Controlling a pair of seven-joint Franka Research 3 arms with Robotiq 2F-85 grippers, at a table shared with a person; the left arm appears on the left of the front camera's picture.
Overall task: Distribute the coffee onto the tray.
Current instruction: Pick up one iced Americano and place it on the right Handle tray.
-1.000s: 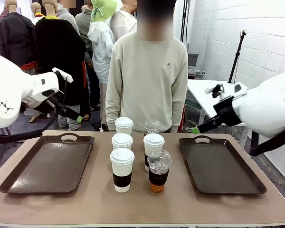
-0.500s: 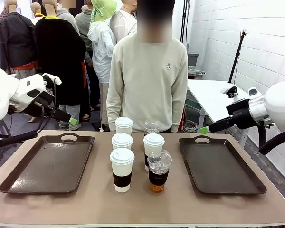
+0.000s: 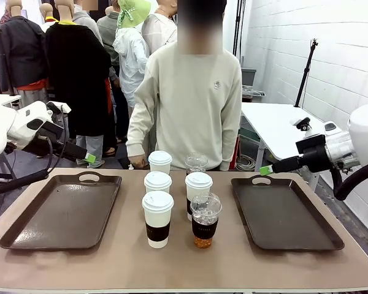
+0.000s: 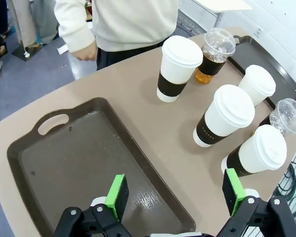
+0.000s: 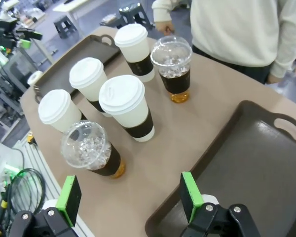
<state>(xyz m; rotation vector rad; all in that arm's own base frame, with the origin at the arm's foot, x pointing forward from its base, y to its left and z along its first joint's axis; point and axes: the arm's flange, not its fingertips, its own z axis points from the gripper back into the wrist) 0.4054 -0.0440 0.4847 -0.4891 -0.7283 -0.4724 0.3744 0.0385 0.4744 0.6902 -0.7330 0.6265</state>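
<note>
Several coffee cups stand in two rows at the table's middle. The white-lidded paper cups (image 3: 157,217) wear dark brown sleeves, and two clear dome-lidded cups (image 3: 205,220) hold amber drink. My left gripper (image 3: 89,158) hovers open above the far edge of the left brown tray (image 3: 43,229). In the left wrist view that gripper (image 4: 175,193) hangs over the tray (image 4: 64,163), with the cups (image 4: 224,113) to its right. Over the right tray's (image 3: 300,236) far left corner, my right gripper (image 3: 266,169) is open. In the right wrist view that gripper (image 5: 130,196) sits near a clear cup (image 5: 91,153) and the tray (image 5: 256,168).
A person in a cream sweater (image 3: 190,92) stands at the far edge, one hand (image 3: 137,162) beside the back white cup. A white side table (image 3: 276,125) stands at the back right. Bare tabletop (image 3: 184,263) runs along the front edge.
Both arms have drawn outward: my left gripper moved left and slightly down, and my right gripper moved right. The person's arm on the picture's left has swung out from the body.
</note>
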